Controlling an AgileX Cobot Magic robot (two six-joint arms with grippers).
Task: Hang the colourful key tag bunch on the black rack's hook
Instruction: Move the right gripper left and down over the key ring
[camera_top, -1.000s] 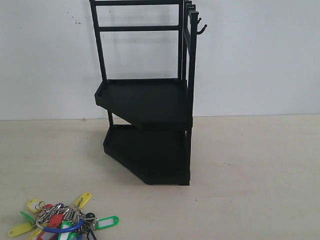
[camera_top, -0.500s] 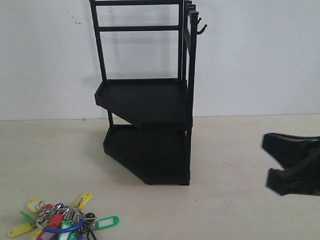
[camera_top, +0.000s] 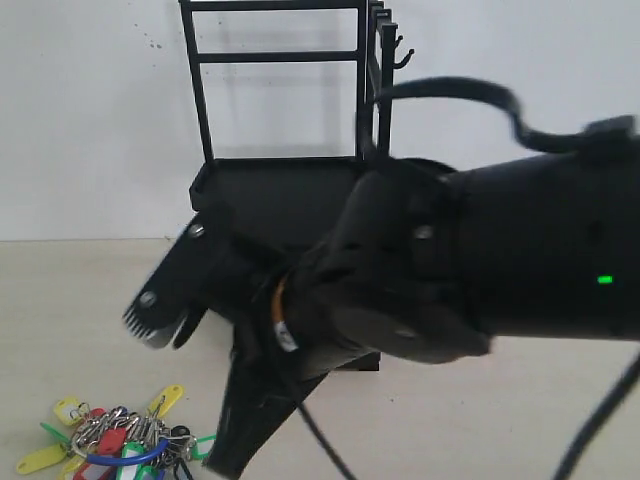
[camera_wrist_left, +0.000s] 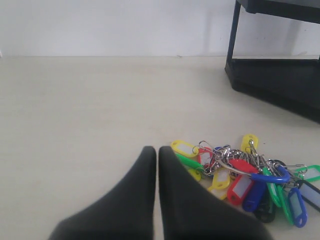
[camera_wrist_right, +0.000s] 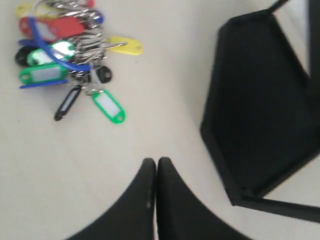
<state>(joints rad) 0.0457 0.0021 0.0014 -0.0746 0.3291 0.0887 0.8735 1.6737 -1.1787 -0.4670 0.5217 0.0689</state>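
Near colourful key tag bunch (camera_wrist_left: 240, 175), L jaws closed, empty, R jaws unclear

Even bright light, faint shadows; close arm (camera_top: 480, 270) blurred, right wrist view smeared.

right arm (camera_top: 520, 260): bulky glossy black casing | green LED (camera_top: 604, 279) lit | black cable (camera_top: 450, 88) arching above casing | orange-white band (camera_top: 280, 318) at wrist | silver screws (camera_top: 148, 298) on ridged black plate | left end effector (camera_wrist_left: 156, 148): matte black tapered fingers (camera_wrist_left: 135, 200)
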